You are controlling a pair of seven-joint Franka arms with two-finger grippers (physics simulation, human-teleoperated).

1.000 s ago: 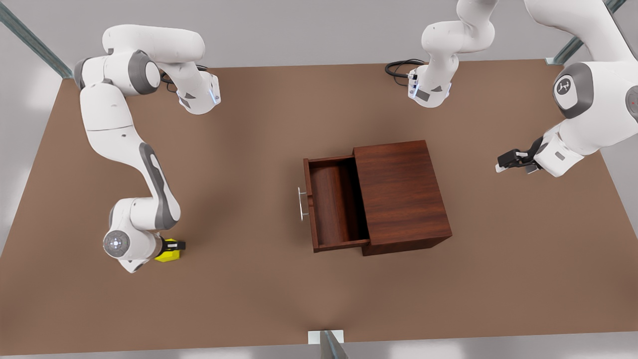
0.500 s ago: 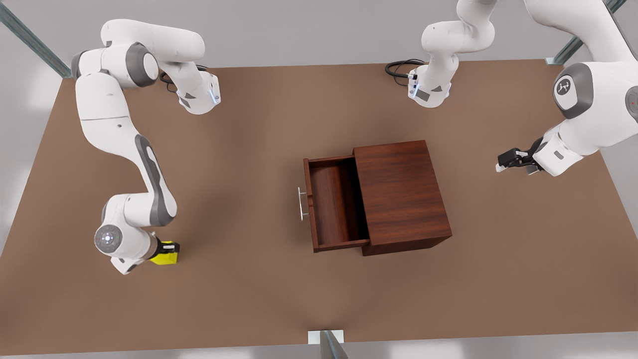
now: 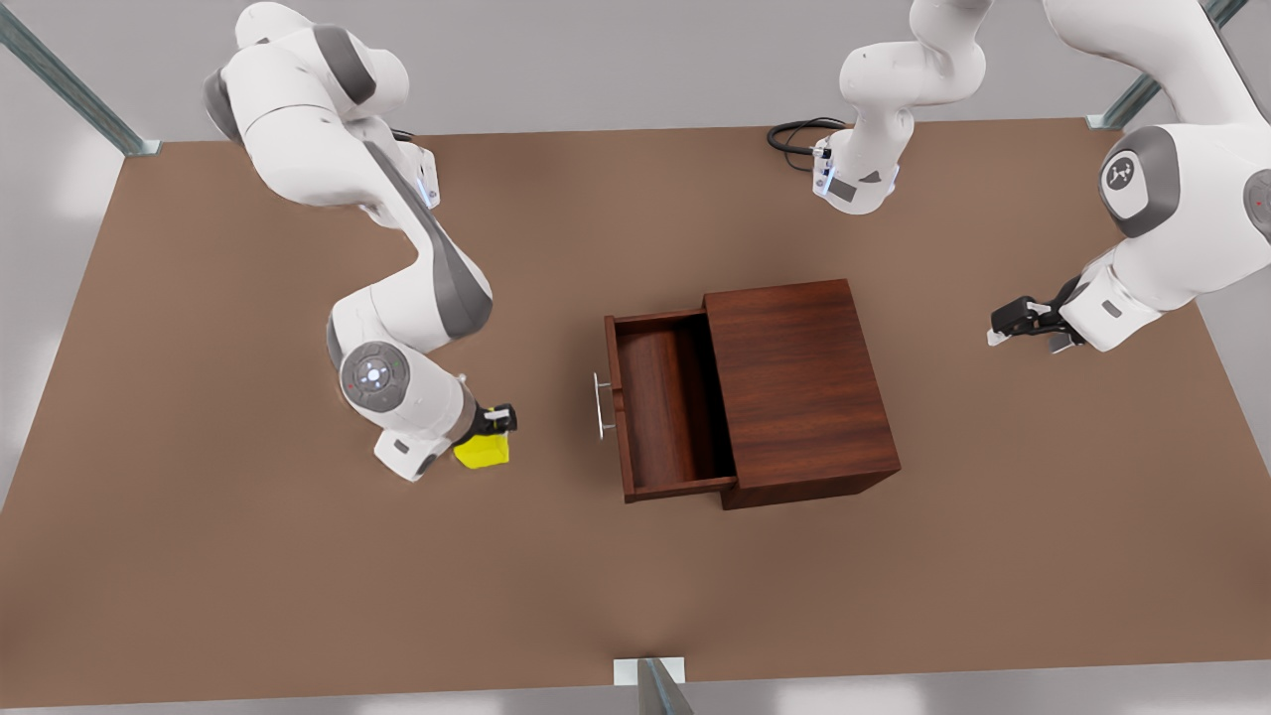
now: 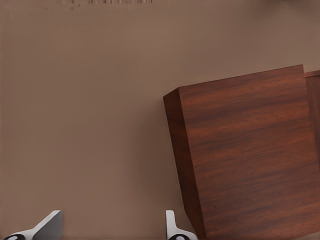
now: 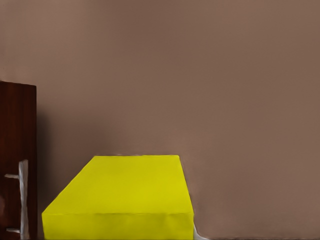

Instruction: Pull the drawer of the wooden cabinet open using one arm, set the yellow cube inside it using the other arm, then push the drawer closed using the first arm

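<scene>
Cube (image 3: 483, 452): yellow, clamped in my right gripper (image 3: 489, 429), raised over table (image 3: 248, 596), near drawer handle (image 3: 602, 404) on front view's left. Right wrist view: cube (image 5: 120, 200) close under camera, handle (image 5: 22, 197) beside it.

Drawer (image 3: 663, 402): pulled open, tray bare inside, projecting from cabinet (image 3: 799, 387).

Left gripper (image 3: 1005, 325): I note it parked well apart, at front view's right; fingers (image 4: 172, 229) spread, nothing between. Cabinet (image 4: 250, 155) ahead of it.
</scene>
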